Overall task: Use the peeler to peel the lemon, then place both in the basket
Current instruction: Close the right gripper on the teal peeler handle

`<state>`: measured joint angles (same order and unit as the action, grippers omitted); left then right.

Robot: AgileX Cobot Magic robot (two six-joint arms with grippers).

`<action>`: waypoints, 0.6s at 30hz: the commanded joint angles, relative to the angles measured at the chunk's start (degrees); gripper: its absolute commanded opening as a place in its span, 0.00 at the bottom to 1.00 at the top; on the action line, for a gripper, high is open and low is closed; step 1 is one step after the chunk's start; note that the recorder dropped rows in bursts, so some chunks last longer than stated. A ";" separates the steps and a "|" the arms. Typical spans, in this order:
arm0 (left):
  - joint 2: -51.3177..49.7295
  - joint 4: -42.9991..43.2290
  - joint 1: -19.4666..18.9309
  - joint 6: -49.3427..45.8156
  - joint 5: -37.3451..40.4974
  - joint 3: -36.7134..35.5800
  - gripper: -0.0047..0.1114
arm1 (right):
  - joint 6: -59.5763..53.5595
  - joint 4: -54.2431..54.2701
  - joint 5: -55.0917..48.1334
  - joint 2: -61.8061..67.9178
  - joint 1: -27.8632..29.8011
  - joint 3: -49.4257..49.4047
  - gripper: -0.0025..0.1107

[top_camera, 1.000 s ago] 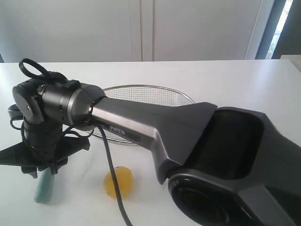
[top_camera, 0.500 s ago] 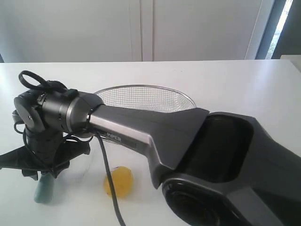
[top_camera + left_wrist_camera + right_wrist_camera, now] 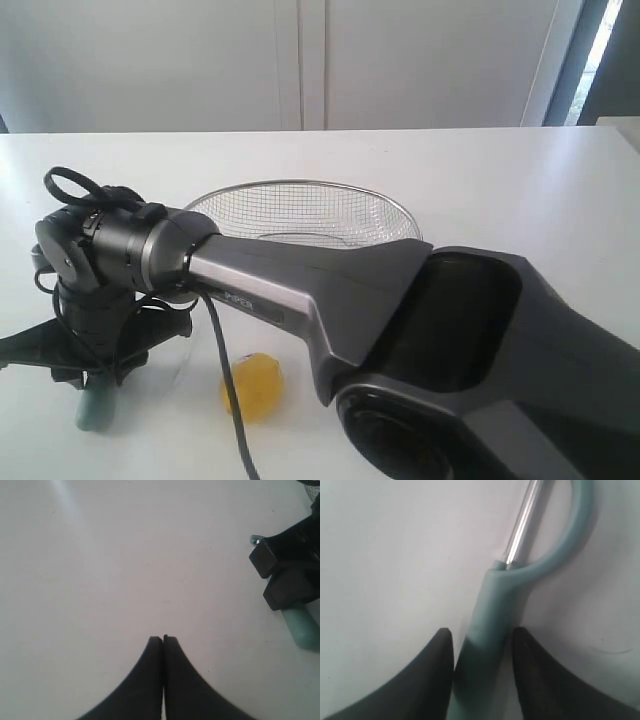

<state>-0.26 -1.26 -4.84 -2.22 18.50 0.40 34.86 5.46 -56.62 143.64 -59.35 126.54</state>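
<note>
The peeler [image 3: 492, 615] lies flat on the white table, its pale teal handle between the fingers of my right gripper [image 3: 482, 632]. The jaws stand open astride the handle, one finger touching it and a gap at the other. In the exterior view the right gripper [image 3: 90, 378] reaches across to the front left, over the peeler [image 3: 97, 410]. The lemon [image 3: 252, 385] sits on the table just to its right. The wire basket [image 3: 300, 210] stands behind. My left gripper [image 3: 163, 639] is shut and empty above bare table; the peeler's handle end [image 3: 301, 627] shows nearby.
The right arm's long dark body [image 3: 420, 320] fills the front right of the exterior view and hides part of the basket and table. White cabinet doors [image 3: 300, 60] stand behind the table's far edge.
My right gripper has sunk lower over the peeler, its fingers now down around the handle. More of the basket shows behind the arm. The lemon and left gripper have not moved.
</note>
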 commanded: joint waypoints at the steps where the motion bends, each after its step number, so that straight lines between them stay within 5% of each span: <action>1: 0.26 -0.37 -0.19 -0.12 0.68 -0.40 0.04 | 0.30 0.05 -2.02 0.75 -0.11 0.17 0.23; 5: 0.26 -0.37 -0.19 -0.12 0.68 -0.40 0.04 | 0.30 -0.05 -1.36 0.75 -0.11 0.17 0.03; 18: 0.26 -0.37 -0.19 -0.12 0.68 -0.40 0.04 | -1.22 -1.17 -0.83 -1.58 -0.11 0.17 0.02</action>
<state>-0.26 -1.26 -4.84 -2.34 18.50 0.40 34.31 5.09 -57.33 143.55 -59.35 126.66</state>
